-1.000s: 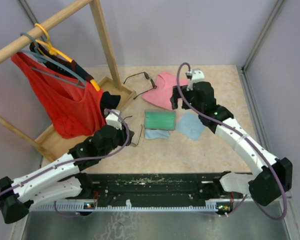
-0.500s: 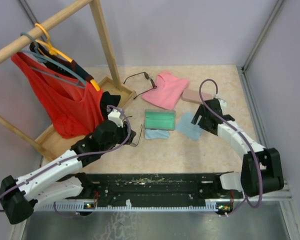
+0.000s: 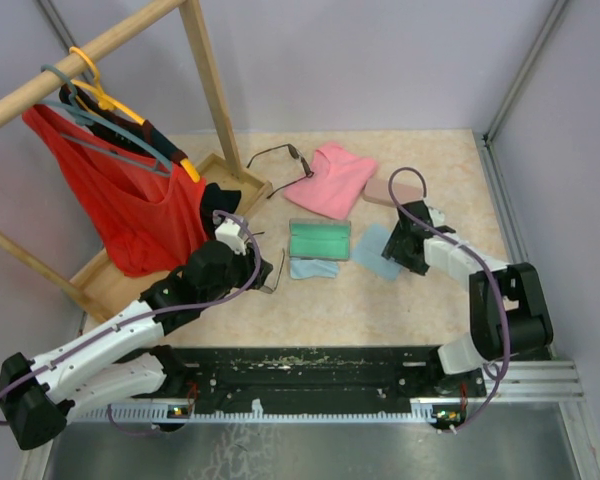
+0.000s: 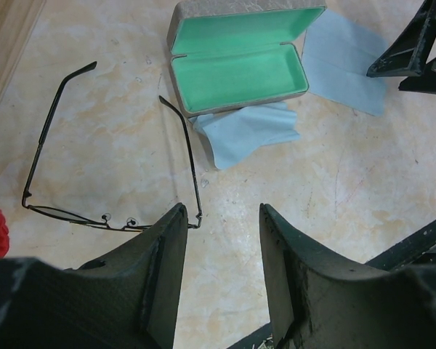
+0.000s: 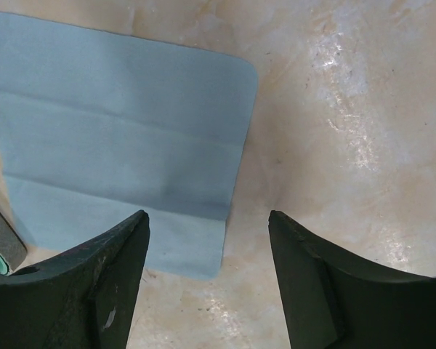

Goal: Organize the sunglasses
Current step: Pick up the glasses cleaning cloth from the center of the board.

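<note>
One pair of thin dark sunglasses (image 3: 279, 268) lies open on the table just ahead of my left gripper (image 3: 252, 262). In the left wrist view this pair (image 4: 192, 167) lies by my left fingertip, its front partly hidden behind it. My left gripper (image 4: 221, 211) is open and empty, well above the table. A second pair of sunglasses (image 3: 298, 155) lies at the back, beside the wooden stand. My right gripper (image 3: 401, 250) is open and empty, low over the right edge of a light-blue cloth (image 5: 116, 145).
An open grey case with green lining (image 3: 320, 240) (image 4: 240, 69) lies mid-table, a light-blue cloth (image 3: 313, 268) partly under it. A pink cloth (image 3: 332, 178) and a closed pink case (image 3: 394, 190) lie behind. A wooden rack (image 3: 208, 70) with a red garment (image 3: 130, 215) stands left.
My right arm has drawn back from over the pink cloth and dropped low over the light-blue cloth, uncovering the pink case. My left gripper has stayed almost still by the near sunglasses.
</note>
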